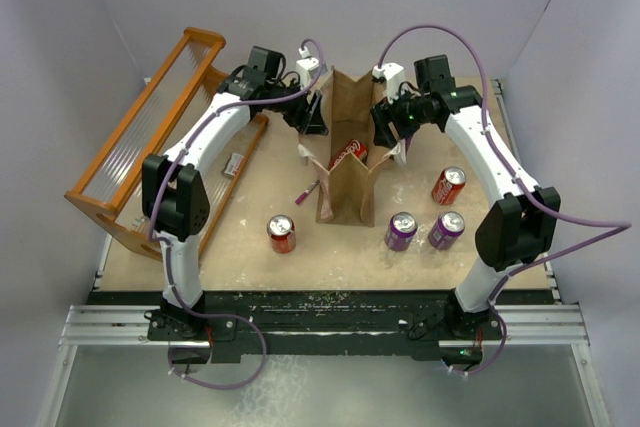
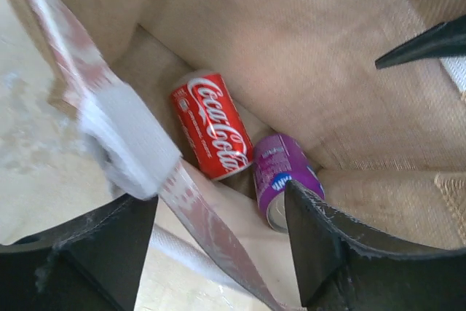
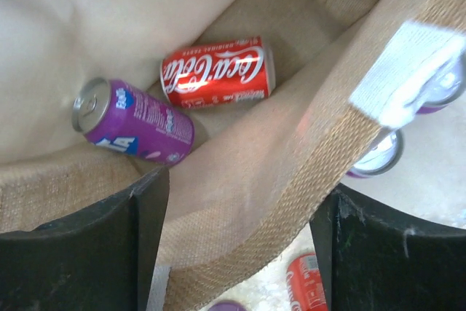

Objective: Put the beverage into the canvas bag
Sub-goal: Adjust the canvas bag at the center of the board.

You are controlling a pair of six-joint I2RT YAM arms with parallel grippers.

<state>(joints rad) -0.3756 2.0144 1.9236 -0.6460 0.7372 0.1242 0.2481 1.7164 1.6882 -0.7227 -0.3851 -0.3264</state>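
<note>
From above, the bag (image 1: 345, 197) stands on the counter (image 1: 330, 252) between both arms, with a red can (image 1: 350, 154) inside. Left wrist: the left jaws are wide open over the bag's edge, holding nothing. A purple can (image 2: 285, 180) lies beside the red one. Right wrist: the right jaws are wide open too, over the other edge.

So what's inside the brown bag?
Two cans lie on their sides at the bottom of the canvas bag: a red Coca-Cola can and a purple can. The bag's folded wall covers part of the floor, so anything there is hidden.
</note>
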